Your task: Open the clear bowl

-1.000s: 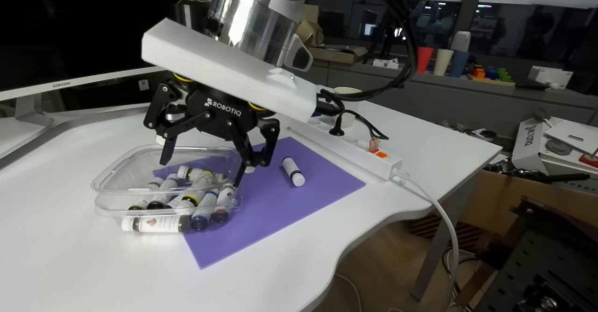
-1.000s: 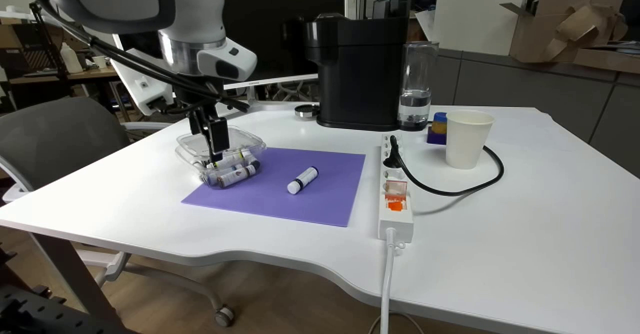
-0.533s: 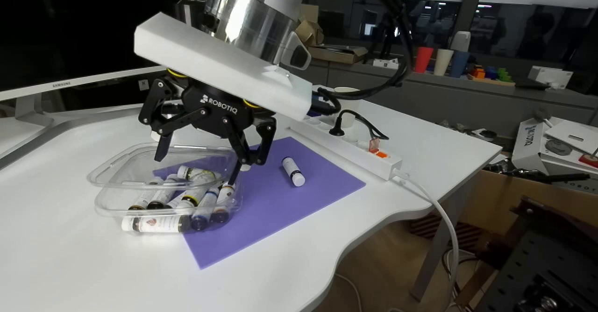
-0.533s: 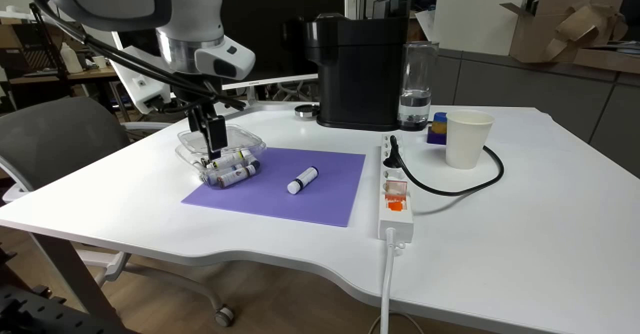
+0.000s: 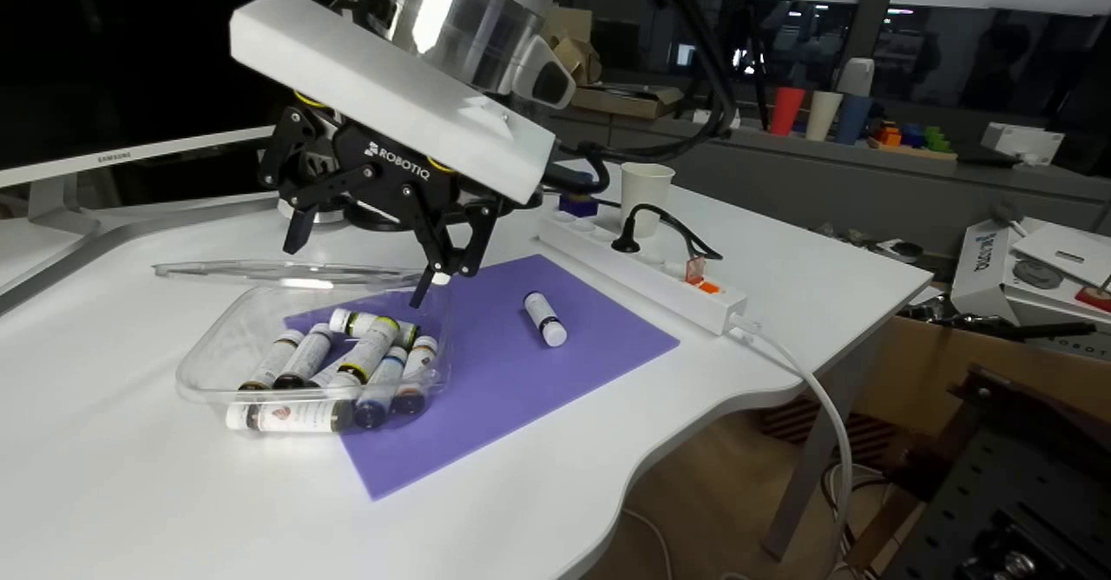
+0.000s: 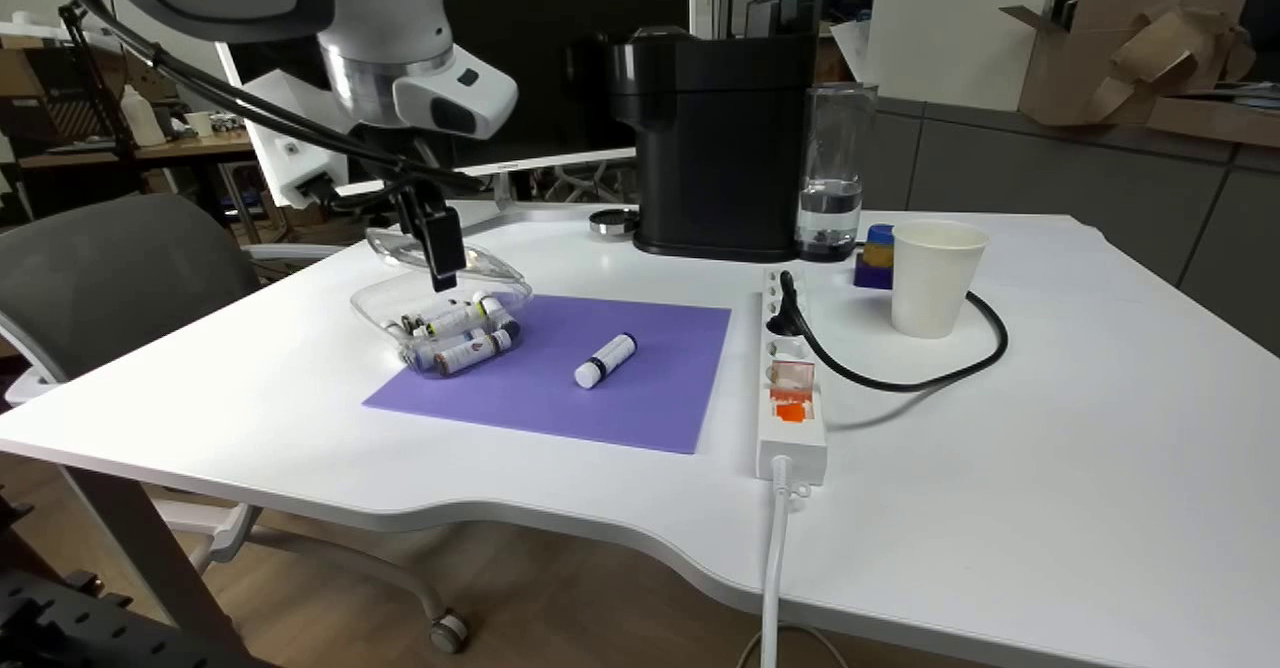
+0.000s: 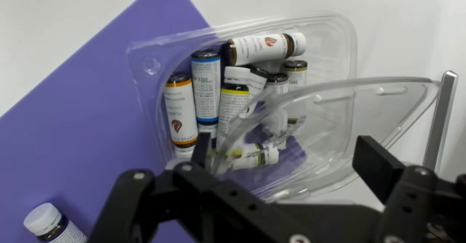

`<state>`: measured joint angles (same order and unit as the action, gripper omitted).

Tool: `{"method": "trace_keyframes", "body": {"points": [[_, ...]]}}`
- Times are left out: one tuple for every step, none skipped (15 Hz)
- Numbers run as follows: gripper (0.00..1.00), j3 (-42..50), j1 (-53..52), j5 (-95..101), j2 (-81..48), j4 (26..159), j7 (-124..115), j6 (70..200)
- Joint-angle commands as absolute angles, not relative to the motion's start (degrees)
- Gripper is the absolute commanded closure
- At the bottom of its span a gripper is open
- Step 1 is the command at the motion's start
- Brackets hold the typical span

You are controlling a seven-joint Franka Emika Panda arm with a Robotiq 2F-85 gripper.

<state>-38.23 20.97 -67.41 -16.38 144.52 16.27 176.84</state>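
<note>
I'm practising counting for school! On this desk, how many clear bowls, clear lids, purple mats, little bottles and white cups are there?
Clear bowl: 1
Clear lid: 1
Purple mat: 1
Bottles inside the bowl: 8 that I can see
Loose bottle on the mat: 1
White cup: 1
Total: 13

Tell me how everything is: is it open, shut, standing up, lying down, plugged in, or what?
Clear bowl: open
Lid: raised at a slant, not closed
Bottles inside: lying in a jumble; visible caps on
Lone bottle: lying on the purple sheet, capped
Gripper: jaws wide apart
Paper cup: standing upright
Black plug: plugged into the power strip
Switch cover: flipped up
Big screen: dark
</note>
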Motion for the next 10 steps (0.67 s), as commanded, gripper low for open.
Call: {"method": "trace_keyframes", "body": {"points": [[0.0, -41.02, 23.56, -73.31, -18.07, 141.25, 20.61, 177.72], [0.0, -41.55, 24.15, -74.99, -18.36, 140.45, 21.68, 177.46], [0.0, -41.94, 24.58, -76.61, -18.53, 139.81, 22.77, 177.4], [0.0, -42.29, 24.93, -78.2, -18.61, 139.09, 24.02, 177.76], [0.0, -42.61, 25.31, -79.72, -18.65, 138.43, 25.34, 177.93], [0.0, -42.79, 25.61, -81.28, -18.64, 137.73, 26.66, 178.12], [0.0, -42.9, 25.96, -82.79, -18.59, 137.03, 28.15, 178.38], [0.0, -42.88, 26.22, -84.28, -18.48, 136.4, 29.52, 178.63], [0.0, -42.75, 26.5, -85.89, -18.26, 135.69, 30.99, 179.11], [0.0, -42.59, 26.71, -87.42, -18.06, 134.98, 32.53, 179.72]]}}
